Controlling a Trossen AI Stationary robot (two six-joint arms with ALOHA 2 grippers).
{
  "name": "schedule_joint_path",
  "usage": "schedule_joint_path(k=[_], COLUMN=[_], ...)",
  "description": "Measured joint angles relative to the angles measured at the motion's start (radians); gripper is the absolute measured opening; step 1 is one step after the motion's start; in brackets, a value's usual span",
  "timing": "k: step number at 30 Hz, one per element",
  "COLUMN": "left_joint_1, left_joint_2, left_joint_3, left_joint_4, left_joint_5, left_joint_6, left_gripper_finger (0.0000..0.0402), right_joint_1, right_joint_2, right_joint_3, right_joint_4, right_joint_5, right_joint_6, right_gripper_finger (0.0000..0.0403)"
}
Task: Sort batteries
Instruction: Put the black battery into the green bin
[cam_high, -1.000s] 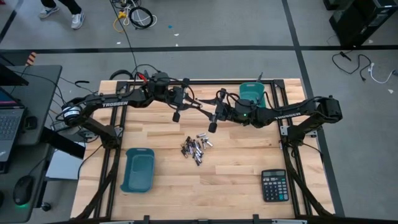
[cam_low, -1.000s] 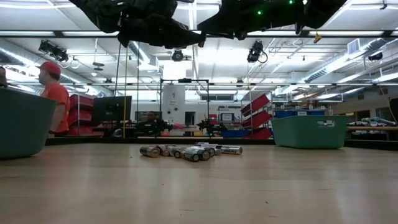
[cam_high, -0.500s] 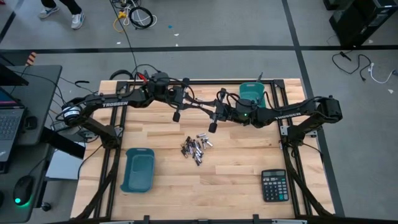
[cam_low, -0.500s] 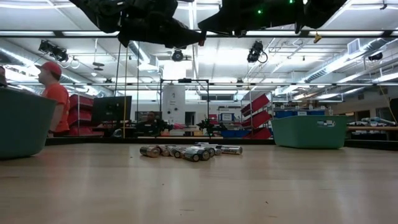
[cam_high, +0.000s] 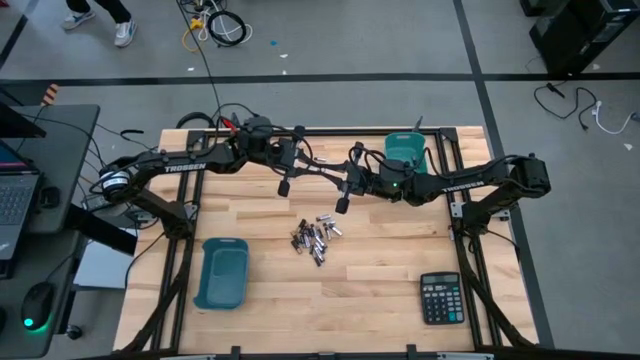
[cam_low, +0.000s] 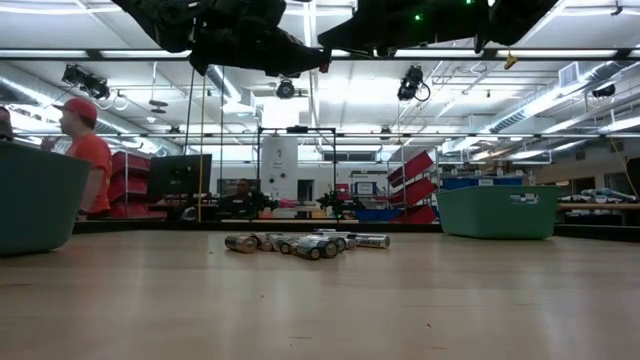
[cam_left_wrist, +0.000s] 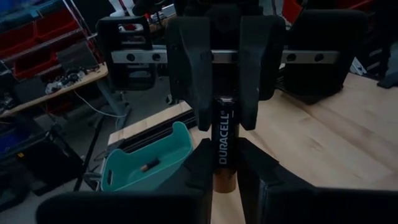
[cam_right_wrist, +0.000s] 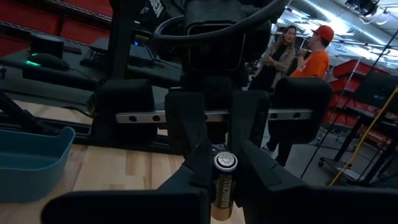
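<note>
Above the table's middle my left gripper (cam_high: 318, 168) and my right gripper (cam_high: 338, 176) meet fingertip to fingertip, both shut on one black-and-copper Duracell battery (cam_left_wrist: 224, 143). It stands roughly upright, silver flat end (cam_right_wrist: 225, 160) up. In the left wrist view my own fingers (cam_left_wrist: 200, 163) flank its lower half, and the right gripper's fingers (cam_left_wrist: 189, 68) flank its top. The other batteries (cam_high: 315, 240) lie in a loose pile on the wood below, also seen in the low view (cam_low: 300, 243). My left gripper pinches the battery's lower half, just above the copper end (cam_left_wrist: 224, 177), between its two fingers. They come level from the table's left and lie across it. The battery is clear of the table. My right gripper pinches the battery's black upper end (cam_right_wrist: 224, 180) between its two fingers (cam_right_wrist: 202, 165). They come level from the table's right and lie across the battery. It stands roughly upright, high above the wood.
One teal bin (cam_high: 222, 272) stands near left. Another (cam_high: 405, 150) at the far right holds one battery (cam_left_wrist: 149, 165). A black calculator (cam_high: 441, 298) lies near right. People (cam_right_wrist: 298, 50) stand in the room beyond the table.
</note>
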Motion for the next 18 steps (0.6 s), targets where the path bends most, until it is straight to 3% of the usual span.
schedule_joint_path(k=[5, 13, 15, 18], left_joint_1=[0.001, 0.003, 0.002, 0.004], left_joint_2=[0.0, 0.0, 0.0, 0.0], left_joint_3=[0.001, 0.001, 0.001, 0.001], left_joint_4=[-0.031, -0.101, -0.123, -0.193], left_joint_5=[-0.034, -0.118, -0.16, -0.244], left_joint_6=[-0.018, -0.039, -0.043, -0.045], left_gripper_finger=[0.0072, 0.0145, 0.016, 0.0176], right_joint_1=[0.0, 0.0, 0.001, 0.01], right_joint_2=[0.0, -0.002, -0.009, -0.045], right_joint_3=[0.0, 0.0, 0.002, 0.013], right_joint_4=[-0.007, 0.014, 0.007, -0.084], right_joint_5=[0.013, 0.028, 0.119, 0.35], right_joint_6=[0.004, 0.019, 0.019, 0.044], right_gripper_finger=[0.0041, 0.0041, 0.0041, 0.0041])
